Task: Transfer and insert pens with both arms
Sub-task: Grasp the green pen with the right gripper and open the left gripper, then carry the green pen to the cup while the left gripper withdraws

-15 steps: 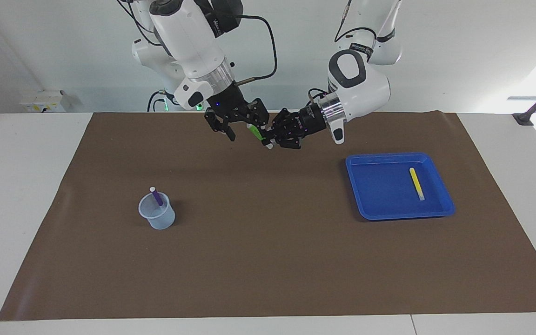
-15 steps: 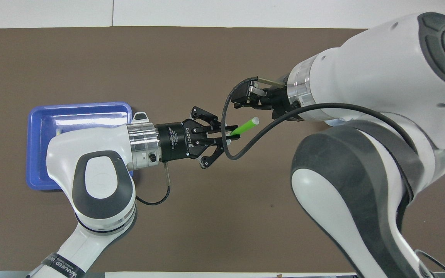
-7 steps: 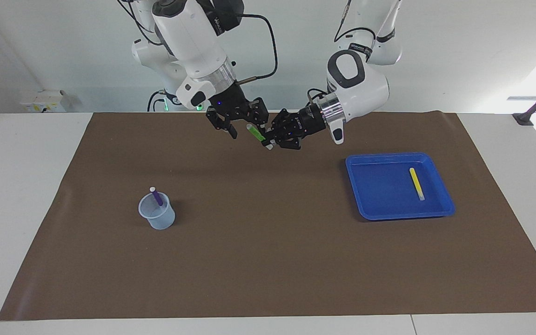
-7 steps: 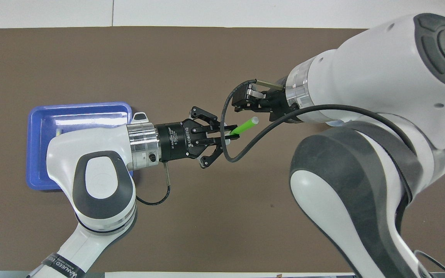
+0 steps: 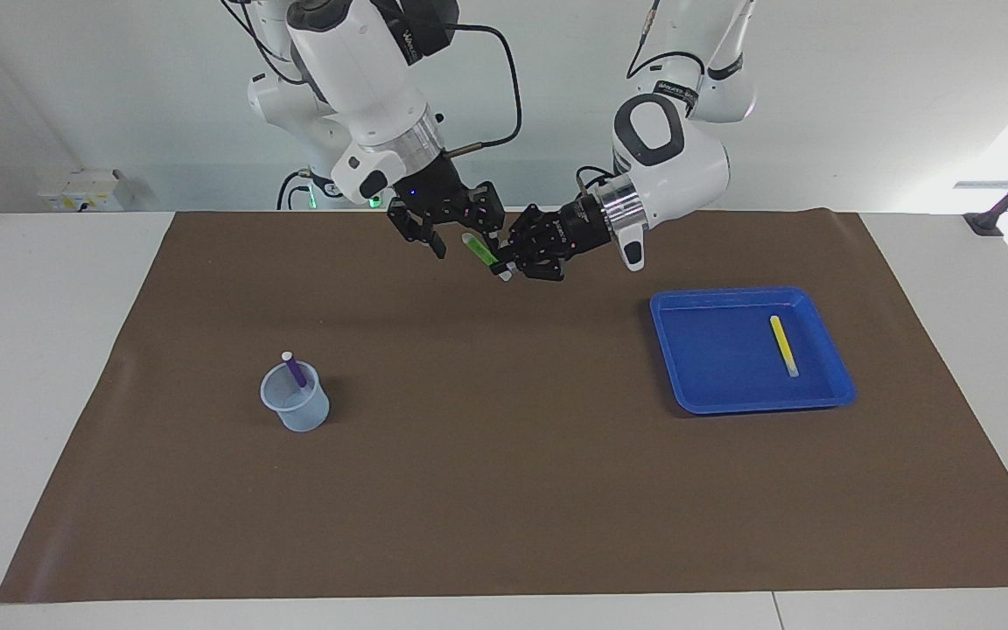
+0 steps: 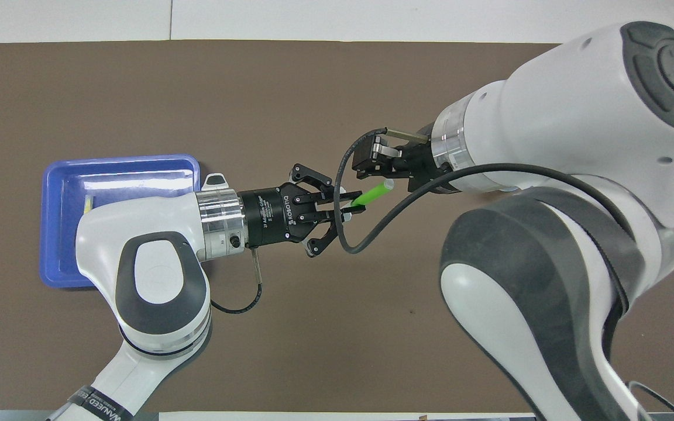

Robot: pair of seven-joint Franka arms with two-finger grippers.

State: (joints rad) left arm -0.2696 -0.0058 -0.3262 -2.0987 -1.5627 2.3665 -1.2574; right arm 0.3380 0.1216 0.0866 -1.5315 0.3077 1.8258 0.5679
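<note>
Midway, we hold the green pen (image 5: 479, 251) in the air over the middle of the table: our left end effector (image 5: 504, 267) is clamped on its lower end, and we cannot tell whether the right end effector (image 5: 451, 234) grips its top. The purple pen (image 5: 295, 369) stands in the cup (image 5: 296, 401); the yellow pen (image 5: 784, 345) waits in the blue tray (image 5: 714, 359).

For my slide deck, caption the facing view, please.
Left gripper holds the green pen beside the right gripper, above the brown mat.
</note>
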